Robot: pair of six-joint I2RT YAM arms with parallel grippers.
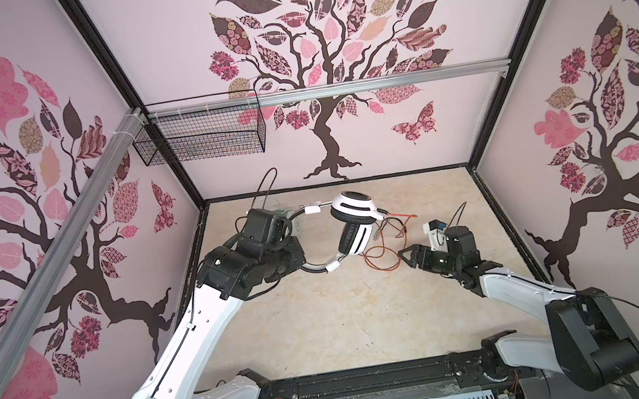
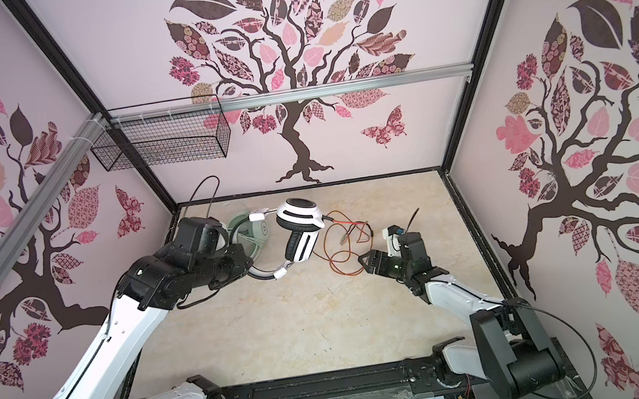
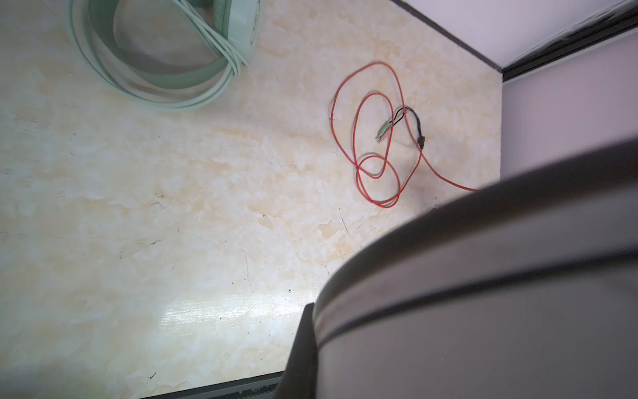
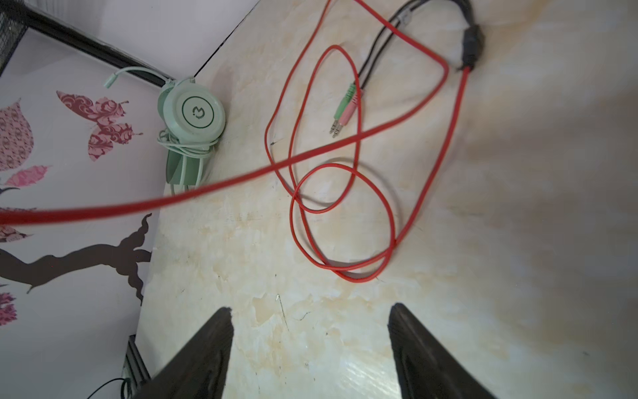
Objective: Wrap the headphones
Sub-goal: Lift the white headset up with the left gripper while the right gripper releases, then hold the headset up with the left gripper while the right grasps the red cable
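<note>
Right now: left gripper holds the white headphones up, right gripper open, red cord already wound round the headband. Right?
No. The red cord isn't wound: the right wrist view shows it lying in loose loops on the table. The rest stands: left gripper holds the white headphones up, right gripper open.

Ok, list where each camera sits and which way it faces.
Both top views: high above the robot's base, looking down and forward over the table; both arms show, left gripper shut on the white headphones, right gripper open.
Left wrist: on the left arm, looking down across the table at the orange-red cord and mint headphones; the held headband looms blurred, fingers not discernible.
Right wrist: on the right arm, looking down at the cord; both open fingers show.
Shared: both wrist views catch the cord and mint headphones.
</note>
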